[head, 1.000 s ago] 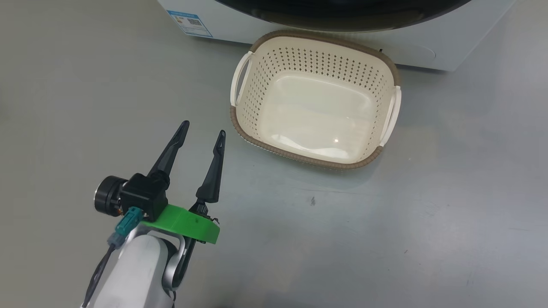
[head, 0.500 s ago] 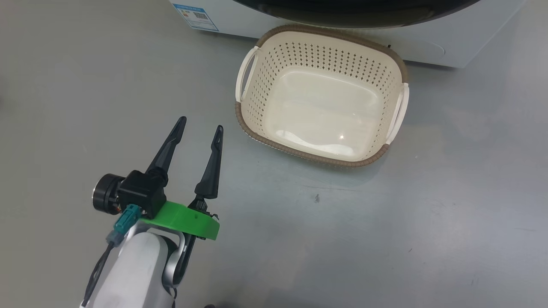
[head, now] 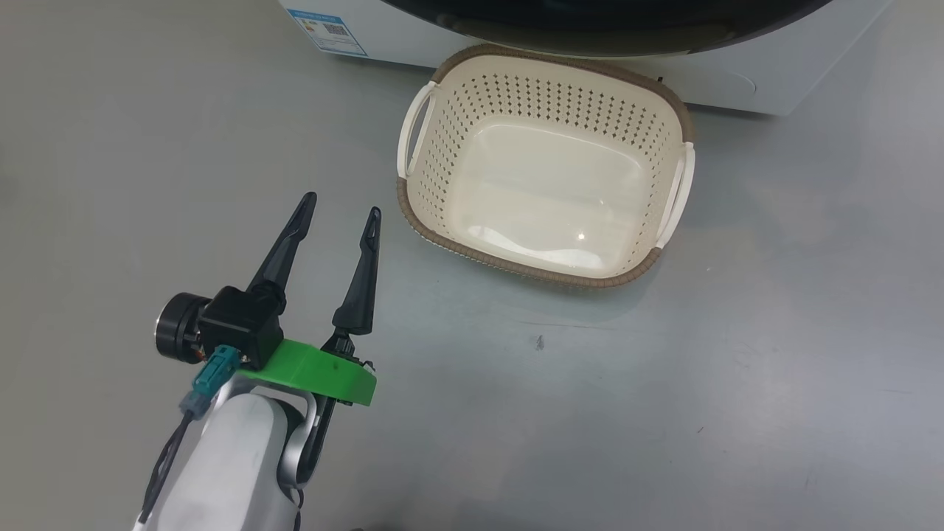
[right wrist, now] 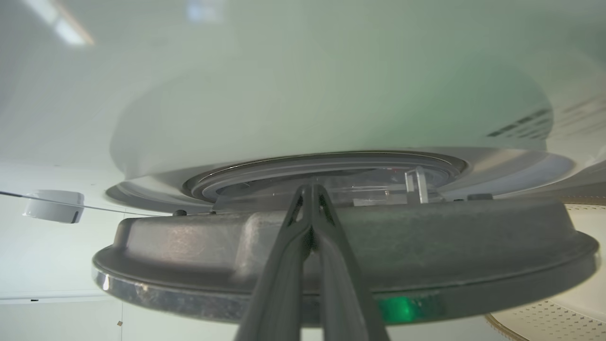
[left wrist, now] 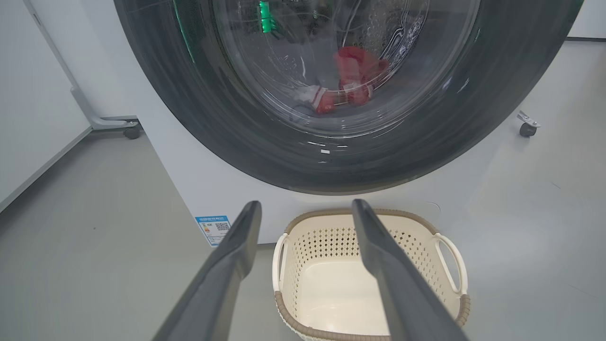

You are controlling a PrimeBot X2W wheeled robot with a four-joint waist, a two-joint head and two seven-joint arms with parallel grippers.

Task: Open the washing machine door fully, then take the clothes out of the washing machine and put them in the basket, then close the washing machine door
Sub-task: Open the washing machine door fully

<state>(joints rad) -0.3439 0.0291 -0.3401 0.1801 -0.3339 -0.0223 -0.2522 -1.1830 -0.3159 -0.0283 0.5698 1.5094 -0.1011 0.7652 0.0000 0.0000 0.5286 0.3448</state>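
Observation:
The washing machine [left wrist: 184, 184] fills the left wrist view, its door [left wrist: 213, 123] a glossy black ring around a glass bowl. Red and white clothes [left wrist: 355, 78] lie in the drum behind the glass. The cream basket [head: 516, 267] stands empty on the floor right under the door. My left gripper [head: 342, 206] hovers open to the basket's left, nothing between its fingers. In the right wrist view my right gripper [right wrist: 310, 189] is shut, its tips lying over the grey inner side of the door [right wrist: 426, 246], which stands ajar from the machine's white front [right wrist: 331, 94].
Grey floor spreads around the basket. A blue label [head: 328, 29] sits low on the washer front. A wheeled white frame [left wrist: 118, 125] stands left of the machine and a caster [left wrist: 526, 127] to its right.
The head camera swayed a little, so the whole picture shifted. My left gripper stays open and has crept slightly forward. The basket has not moved.

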